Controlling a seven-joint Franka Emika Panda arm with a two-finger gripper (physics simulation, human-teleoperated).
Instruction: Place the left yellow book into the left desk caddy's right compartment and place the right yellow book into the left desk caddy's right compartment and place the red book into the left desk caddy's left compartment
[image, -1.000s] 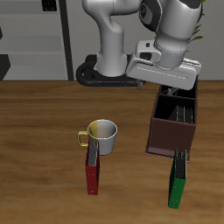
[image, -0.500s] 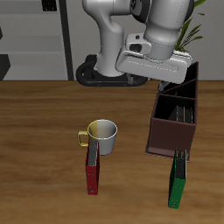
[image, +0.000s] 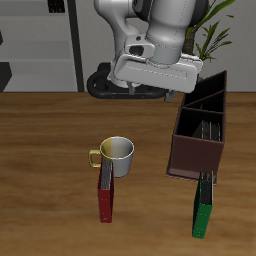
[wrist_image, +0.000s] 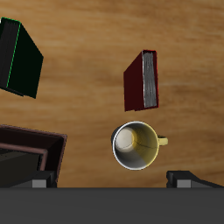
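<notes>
Red book (image: 106, 193): it stands on edge on the table in the lower middle of the exterior frame, touching or just beside the mug (image: 116, 154). It is not yet in the caddy (image: 188, 152).
Gripper (wrist_image: 112, 180): the wrist view shows the two fingertips set wide apart with nothing between them, so we read it as released and empty. In the exterior view it hangs high in the upper middle of the frame, well above the table.
Yellow books (image: 205, 131): two thin grey slabs stand side by side inside the caddy's end section nearest the table's front edge. We take these to be both yellow books, already placed. We cannot tell them apart.
Risk, mug: the mug sits against the red book's upper end, so a finger coming down on that end could strike the rim and tip or shove the mug.
Risk, book: it is thin and balanced on edge, so an off-centre pinch or a nudge could knock it flat, which would make it harder to grasp.
Risk, wrong pick: the green book (image: 203, 205) stands just in front of the caddy and is of like shape. We judge it a distractor to steer clear of.
Risk, wrong section: the red book belongs in the opposite end section, farther back. Dropping it in with the grey books would miss the goal.
Caddy contents: the grey books take up only the right part of the near section, and we see no books in the sections behind it.
Mug contents: the wrist view shows a pale inside with nothing in it.
</notes>
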